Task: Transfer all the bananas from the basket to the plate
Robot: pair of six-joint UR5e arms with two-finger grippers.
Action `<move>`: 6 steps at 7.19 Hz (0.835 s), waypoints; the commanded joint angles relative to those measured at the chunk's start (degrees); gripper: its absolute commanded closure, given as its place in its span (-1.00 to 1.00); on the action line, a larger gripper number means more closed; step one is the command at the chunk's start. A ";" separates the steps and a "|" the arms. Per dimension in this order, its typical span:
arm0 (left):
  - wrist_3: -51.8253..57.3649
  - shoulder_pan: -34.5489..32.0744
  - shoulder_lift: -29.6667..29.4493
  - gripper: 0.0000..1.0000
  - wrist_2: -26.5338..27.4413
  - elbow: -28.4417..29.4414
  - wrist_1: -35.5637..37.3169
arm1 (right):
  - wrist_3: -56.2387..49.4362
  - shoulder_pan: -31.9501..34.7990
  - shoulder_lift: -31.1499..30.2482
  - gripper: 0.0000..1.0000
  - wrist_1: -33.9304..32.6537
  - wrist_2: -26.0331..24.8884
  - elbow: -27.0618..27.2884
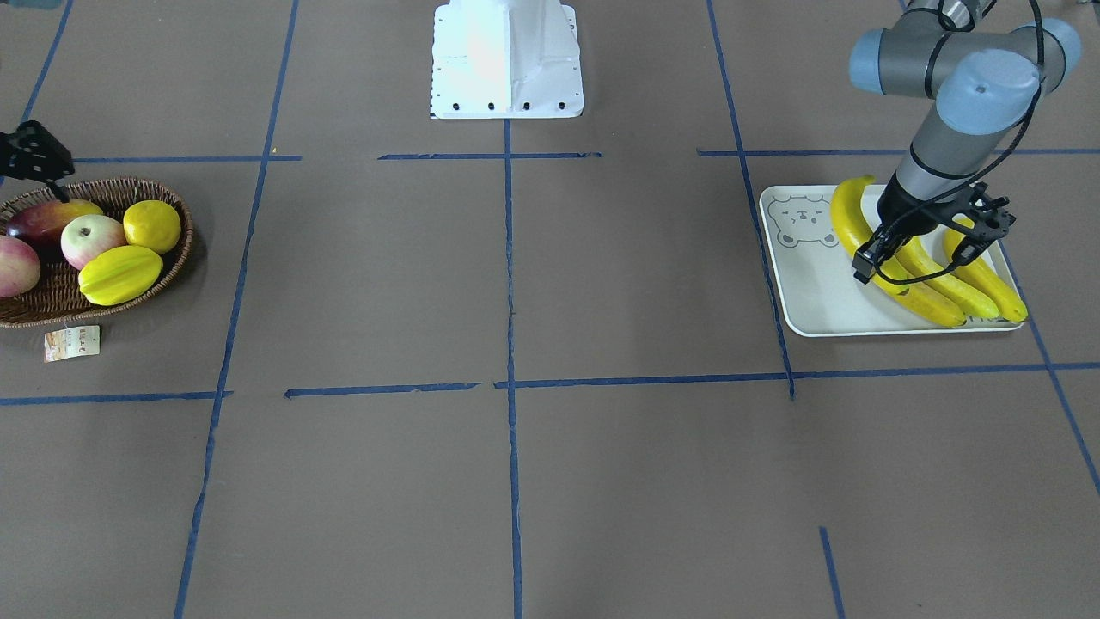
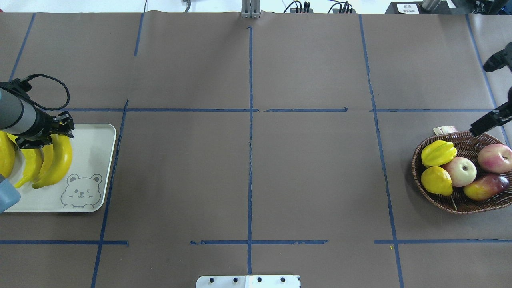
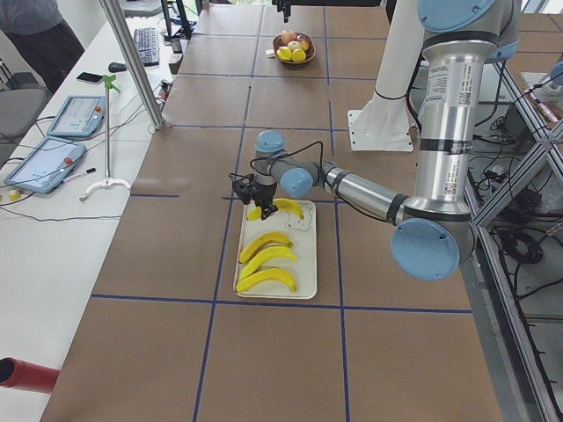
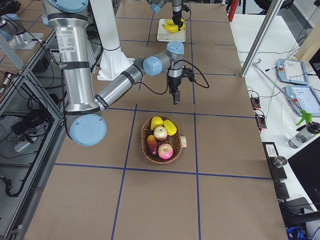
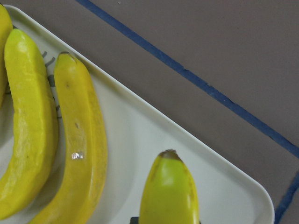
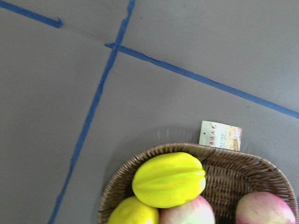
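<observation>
**Finding 1: task objects.** Taken from the overhead view, the pale grey-white rectangular plate with a bear-face drawing [image 2: 92, 152] sits at the 9 o'clock edge of the brown paper-covered table with blue tape lines [image 2: 312, 180]. Three long curved yellow bananas [image 2: 60, 160] lie on it, side by side, a fourth is held over it by the left pincer, and the bear drawing is left uncovered. The shallow oval dark-brown wicker basket [image 2: 468, 140] sits at 3 o'clock, well apart from the plate. It holds a ridged yellow starfruit [image 2: 439, 153], a round yellow lemon [image 2: 436, 181], two pink-green apples and a red-yellow fruit. No banana is in it.

**Finding 2: pincers.** The left pincer [image 1: 915, 262] stands low over the plate, with its fingers closed on either side of a banana that it holds above the plate. The right pincer [image 2: 480, 127] hangs well above the basket's 12 o'clock rim. Whether it is spread or clenched cannot be told, and nothing shows in its grip.

**Assessment.** The step in hand is judged to be the release of the last banana, so the transfer appears nearly complete. The next move calls for the left pincer to lower the banana onto the plate and open. The right arm has nothing left to fetch.
</observation>
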 commanded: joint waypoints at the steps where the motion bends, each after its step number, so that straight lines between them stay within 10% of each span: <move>1: -3.45 0.15 0.25 1.00 1.36 6.15 -7.20 | -13.28 7.21 -5.11 -0.99 0.42 2.46 -1.63; 2: -3.48 0.16 0.17 0.94 2.24 8.62 -11.16 | -14.02 7.84 -5.22 -0.99 0.42 2.90 -1.63; 3: -3.04 0.16 0.16 0.47 2.16 8.99 -11.72 | -14.03 7.84 -5.22 -0.99 0.42 2.90 -1.63; 4: -2.95 0.16 -0.01 -0.75 2.33 8.74 -11.47 | -14.03 7.84 -5.31 -0.99 0.42 2.90 -1.63; 6: 7.71 -2.37 0.34 -0.99 -0.11 7.33 -10.85 | -14.12 8.11 -5.39 -0.99 0.34 2.82 -1.72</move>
